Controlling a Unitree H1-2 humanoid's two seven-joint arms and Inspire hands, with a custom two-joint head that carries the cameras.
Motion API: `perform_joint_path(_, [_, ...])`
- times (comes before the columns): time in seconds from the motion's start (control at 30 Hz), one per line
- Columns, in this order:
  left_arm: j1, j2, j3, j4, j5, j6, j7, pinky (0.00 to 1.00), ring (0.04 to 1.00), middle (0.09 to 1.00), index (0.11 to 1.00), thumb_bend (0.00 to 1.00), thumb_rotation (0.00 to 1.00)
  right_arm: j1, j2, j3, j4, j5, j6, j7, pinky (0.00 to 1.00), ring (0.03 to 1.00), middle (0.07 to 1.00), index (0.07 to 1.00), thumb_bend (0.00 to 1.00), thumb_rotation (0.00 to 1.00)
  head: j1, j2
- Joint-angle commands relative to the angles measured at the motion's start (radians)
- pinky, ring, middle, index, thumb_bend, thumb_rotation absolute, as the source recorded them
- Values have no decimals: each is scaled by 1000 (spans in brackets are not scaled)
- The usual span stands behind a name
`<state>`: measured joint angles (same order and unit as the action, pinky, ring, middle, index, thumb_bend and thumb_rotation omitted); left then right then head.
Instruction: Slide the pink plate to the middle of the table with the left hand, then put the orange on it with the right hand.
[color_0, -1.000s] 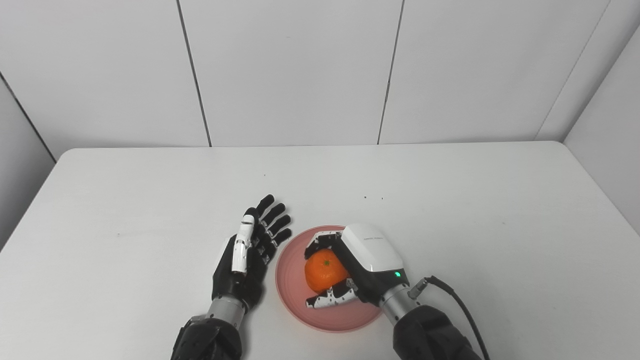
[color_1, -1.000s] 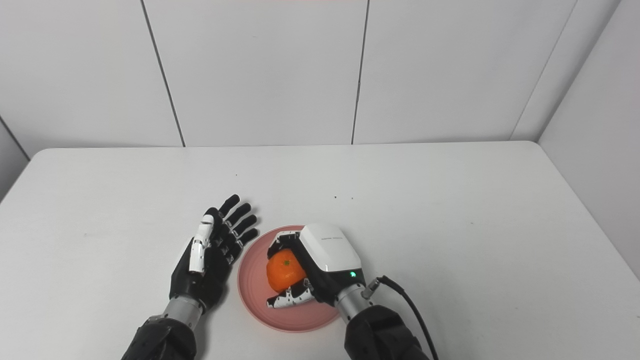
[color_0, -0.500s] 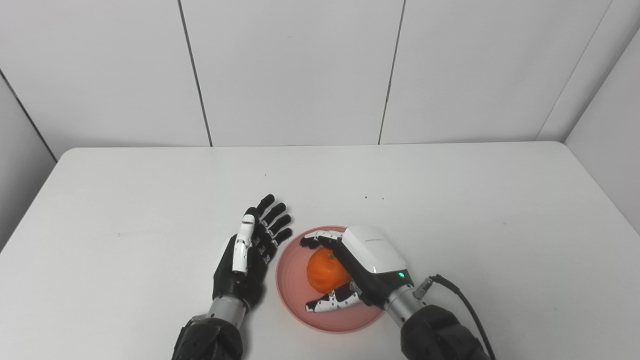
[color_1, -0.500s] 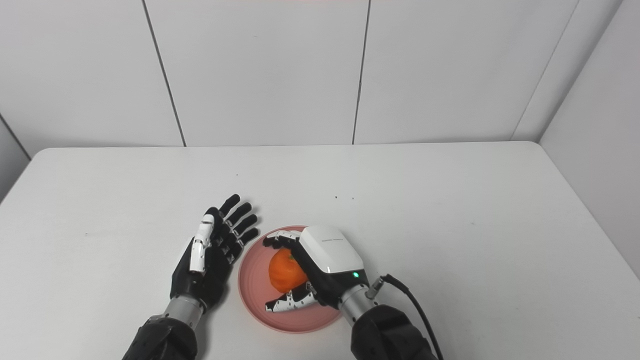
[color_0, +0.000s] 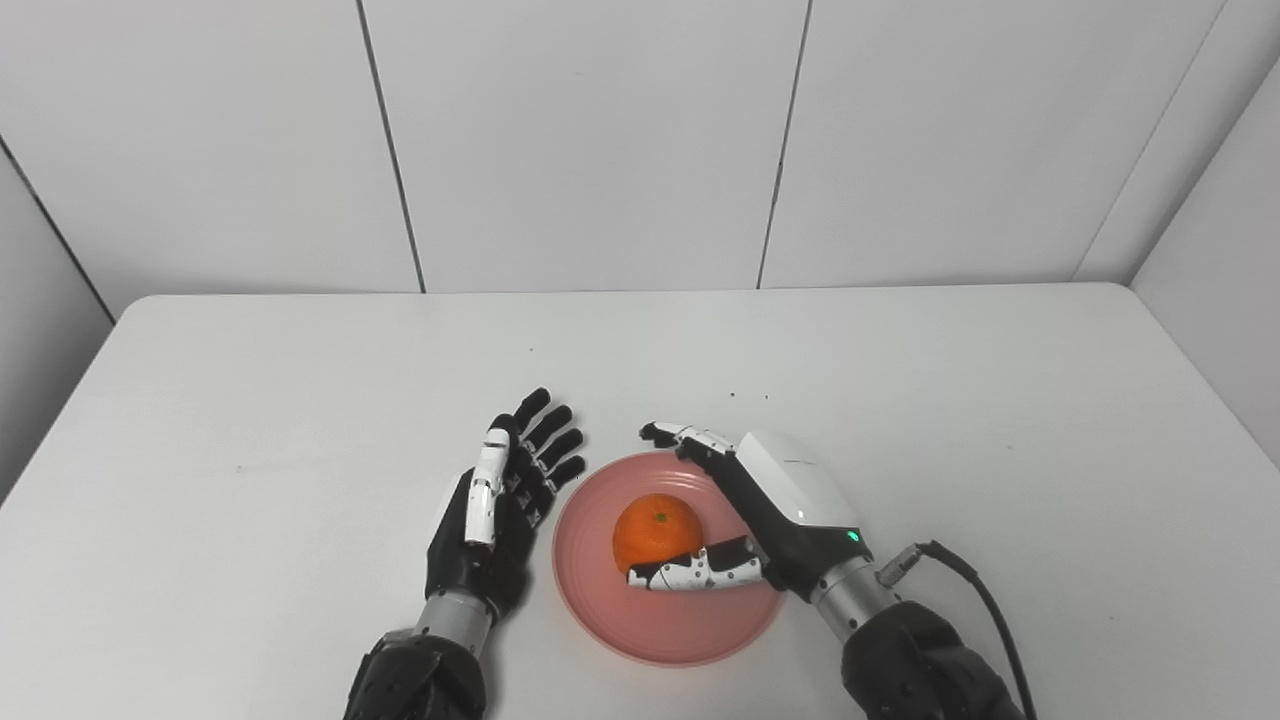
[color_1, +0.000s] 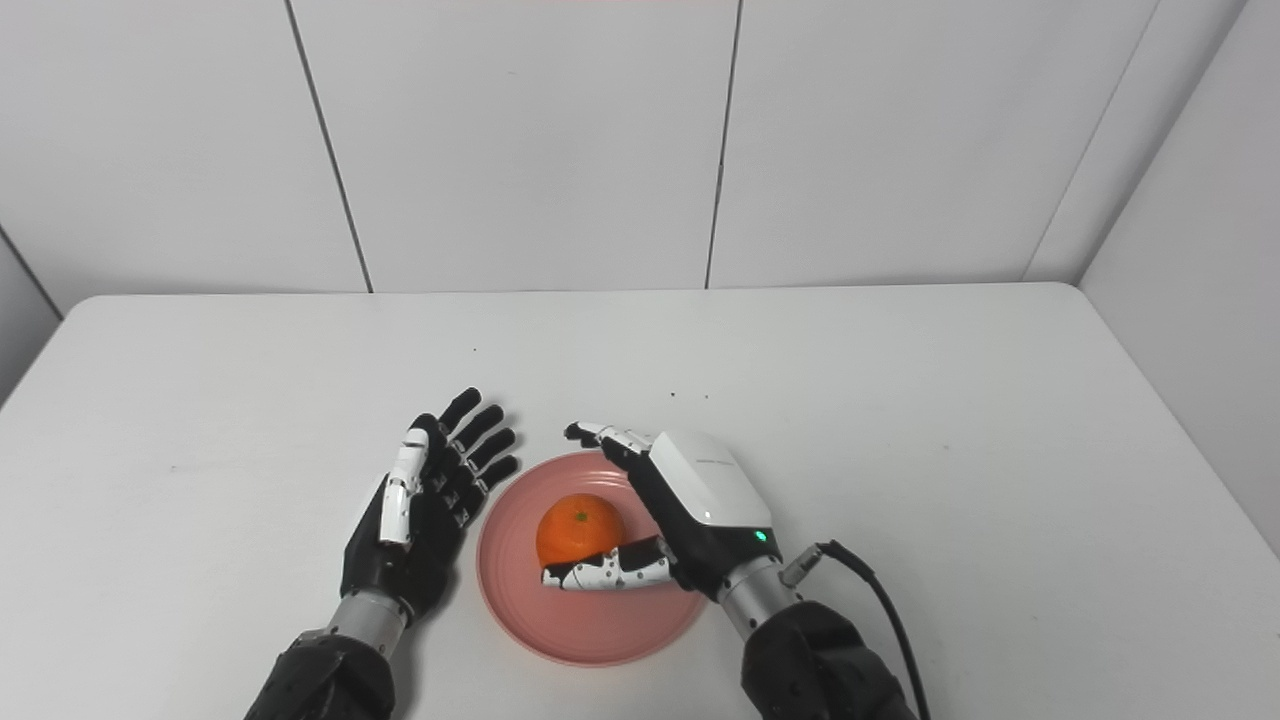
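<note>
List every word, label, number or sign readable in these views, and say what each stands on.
White back cover of the right hand: a small line of grey print, too small and blurred to read.
Orange, pink plate, left hand, table: no text or signs visible.

Both head cameras look down at the same table (color_0: 300, 380), slightly offset sideways.
</note>
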<state>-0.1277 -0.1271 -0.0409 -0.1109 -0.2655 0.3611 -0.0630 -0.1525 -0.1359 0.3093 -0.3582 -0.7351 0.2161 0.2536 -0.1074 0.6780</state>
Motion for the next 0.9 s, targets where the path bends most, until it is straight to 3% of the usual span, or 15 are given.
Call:
perform_joint_path(0.0, [7,1,1,12,2,5,-2,855,873,887,884,387,1000,-17,11,-27,-39,37,-70,-61,710,786,820,823,1000,502,-2,-1])
perform_joint_path(0.13, [5,-4,9,12,-11,14,-1,866,876,891,887,382,1000,-18,31,-70,-64,84,-83,-119,709,785,816,825,1000,535,-8,-4])
perform_joint_path(0.33, [4,1,9,13,-11,8,0,867,875,888,883,378,1000,-9,72,-156,-87,157,-49,-177,713,791,820,838,1000,553,-7,-6])
perform_joint_path(0.47, [7,10,3,8,-3,0,-5,865,874,890,884,385,1000,11,95,-202,-80,169,-27,-205,752,821,837,853,1000,668,-7,-6])
perform_joint_path(0.63, [14,28,-11,-12,22,-27,-14,894,896,912,904,387,1000,42,124,-231,-73,172,-1,-229,770,828,859,879,929,962,-9,-3])
perform_joint_path(0.73, [21,38,-17,-37,47,-43,-14,919,918,934,929,385,1000,59,153,-261,-60,266,-24,-244,772,845,882,897,862,998,-15,-3])
perform_joint_path(0.87, [29,54,-26,-76,84,-60,-13,937,937,951,947,391,1000,75,175,-295,-29,365,-52,-266,785,857,898,909,850,1000,-21,-4])
